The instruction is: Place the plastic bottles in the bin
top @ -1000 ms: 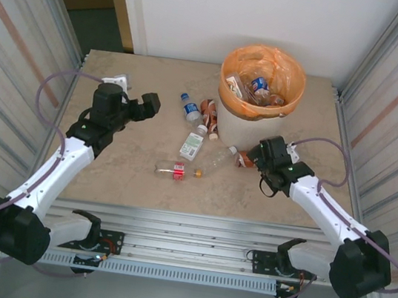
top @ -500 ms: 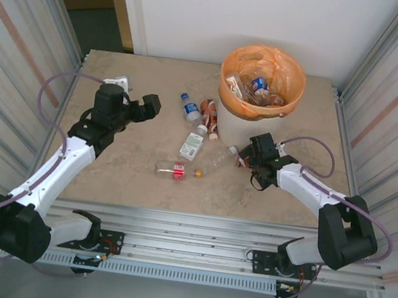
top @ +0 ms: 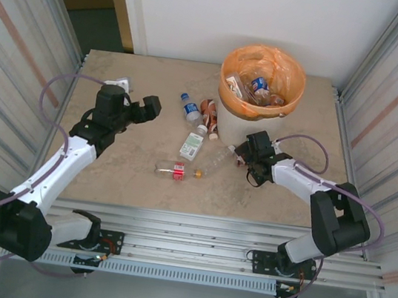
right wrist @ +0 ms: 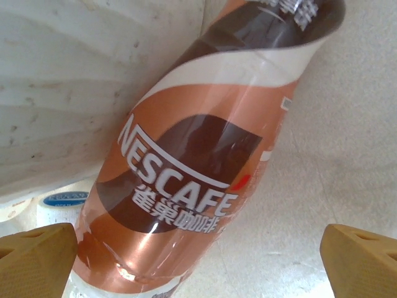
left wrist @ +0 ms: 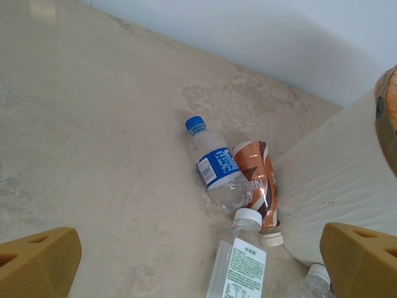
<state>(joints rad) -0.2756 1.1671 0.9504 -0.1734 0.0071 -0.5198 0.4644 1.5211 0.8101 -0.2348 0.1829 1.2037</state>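
Bottle [right wrist: 192,167], brown-labelled, flat on the bench [top: 120,175] just beside the wall of the bin [top: 241,129], right of centre in the top view. Long axis from lower left to upper right of the right wrist frame, lower end between the spread fingers [right wrist: 37,248] of the right gripper [top: 249,155]: wide open, nothing held. Left gripper [top: 148,106] well apart, likewise open and empty. Likely needs only closing. Counted on the bench: six bottles, this one included.

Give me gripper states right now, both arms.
Left gripper: open, holding nothing.
Right gripper: open, straddling the brown Nescafe bottle, not clamped on it.
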